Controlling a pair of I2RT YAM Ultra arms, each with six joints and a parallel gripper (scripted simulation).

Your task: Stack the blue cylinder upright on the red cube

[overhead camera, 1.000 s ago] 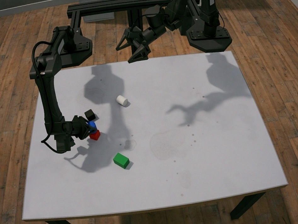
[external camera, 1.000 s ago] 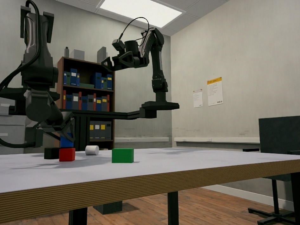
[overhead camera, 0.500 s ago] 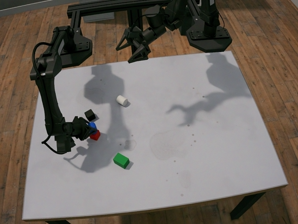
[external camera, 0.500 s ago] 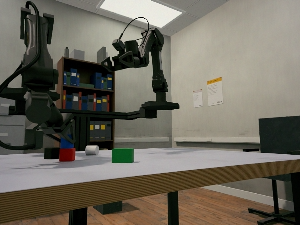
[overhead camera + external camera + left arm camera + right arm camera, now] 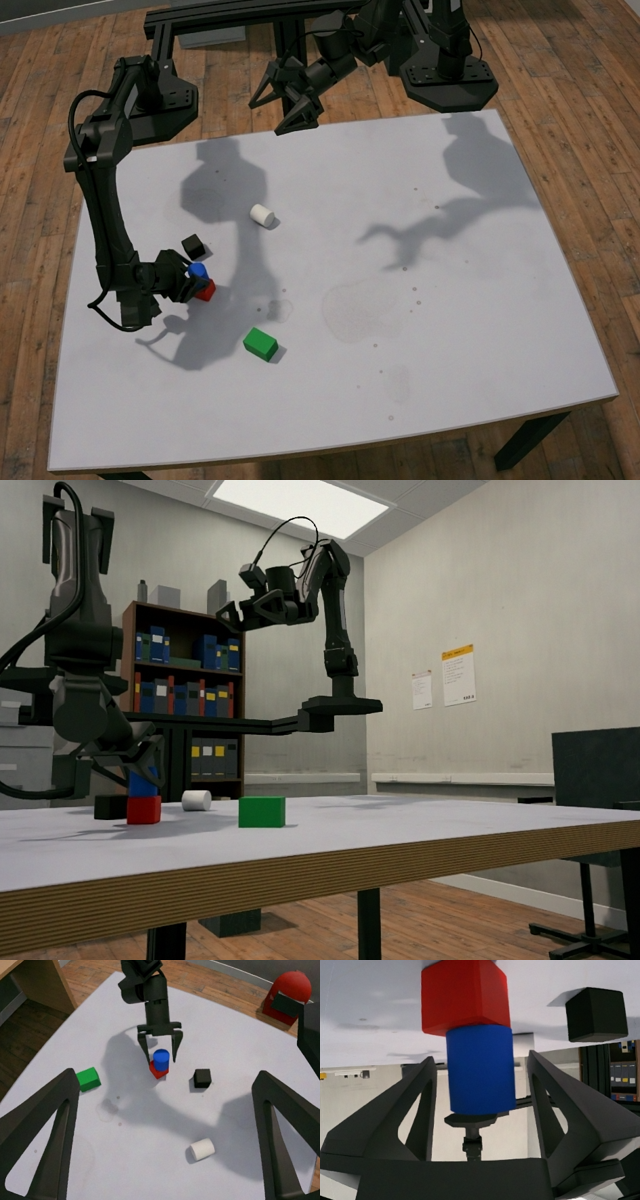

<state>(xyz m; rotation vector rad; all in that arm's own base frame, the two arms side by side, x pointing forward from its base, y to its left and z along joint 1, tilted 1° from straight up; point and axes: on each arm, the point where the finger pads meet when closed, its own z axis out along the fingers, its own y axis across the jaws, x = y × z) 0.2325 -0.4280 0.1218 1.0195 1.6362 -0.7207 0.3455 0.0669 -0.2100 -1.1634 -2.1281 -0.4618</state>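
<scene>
The blue cylinder (image 5: 197, 270) stands upright on the red cube (image 5: 206, 291) at the table's left side. The stack also shows in the exterior view, cylinder (image 5: 143, 783) on cube (image 5: 143, 809). My right gripper (image 5: 193, 281) is open around the cylinder. In the right wrist view its fingers stand apart from the cylinder (image 5: 480, 1066) with a gap on each side, and the cylinder rests on the cube (image 5: 464, 990). My left gripper (image 5: 284, 108) is open and empty, high above the table's back edge.
A black cube (image 5: 193, 246) sits just behind the stack. A white cylinder (image 5: 261, 214) lies on its side farther back. A green block (image 5: 260, 343) lies in front and to the right of the stack.
</scene>
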